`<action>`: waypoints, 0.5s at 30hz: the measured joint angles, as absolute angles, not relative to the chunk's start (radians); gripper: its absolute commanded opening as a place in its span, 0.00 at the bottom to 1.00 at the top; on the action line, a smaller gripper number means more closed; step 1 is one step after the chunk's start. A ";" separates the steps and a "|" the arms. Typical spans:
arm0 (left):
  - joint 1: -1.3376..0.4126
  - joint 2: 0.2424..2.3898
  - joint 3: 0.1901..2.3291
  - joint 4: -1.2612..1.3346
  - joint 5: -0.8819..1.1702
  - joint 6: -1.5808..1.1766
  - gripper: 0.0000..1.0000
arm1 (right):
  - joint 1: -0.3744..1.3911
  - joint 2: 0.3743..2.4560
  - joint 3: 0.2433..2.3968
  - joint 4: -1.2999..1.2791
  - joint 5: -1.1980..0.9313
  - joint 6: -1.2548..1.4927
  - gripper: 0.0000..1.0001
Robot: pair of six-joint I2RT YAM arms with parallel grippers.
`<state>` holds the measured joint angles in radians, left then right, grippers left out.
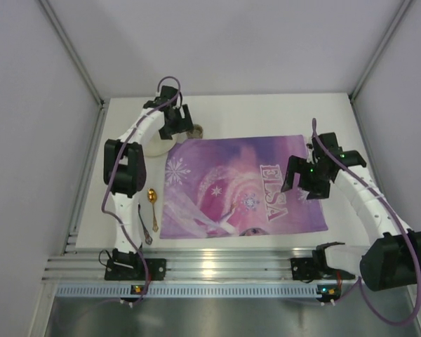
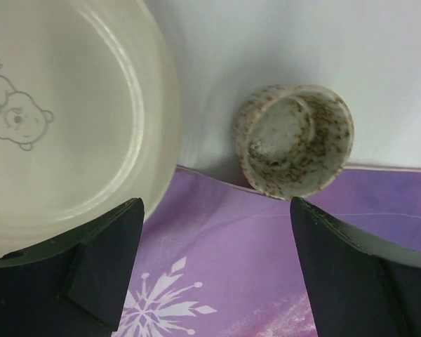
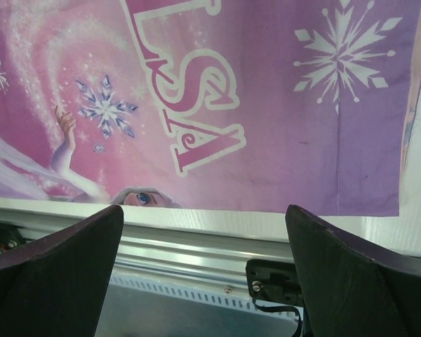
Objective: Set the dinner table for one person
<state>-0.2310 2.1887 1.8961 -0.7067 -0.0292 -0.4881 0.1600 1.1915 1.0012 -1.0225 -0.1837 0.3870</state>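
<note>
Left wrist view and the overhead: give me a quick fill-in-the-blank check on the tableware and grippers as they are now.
The round white plate shows a line drawing of a ____.
The small speckled ceramic cup stands upright and is ____ inside.
The gold metal spoon lies on the white tabletop, on the ____ side of the purple snowflake-printed placemat.
The left gripper and right gripper both have their jaws ____.
Missing words: bear; empty; left; open.

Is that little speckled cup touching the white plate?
Apart. The left wrist view shows a strip of bare table between the cup and the plate.
</note>
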 measured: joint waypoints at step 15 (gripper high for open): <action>-0.105 2.253 1.960 -0.703 -0.055 -0.418 0.89 | 0.148 1.236 1.002 -1.039 -0.165 0.404 1.00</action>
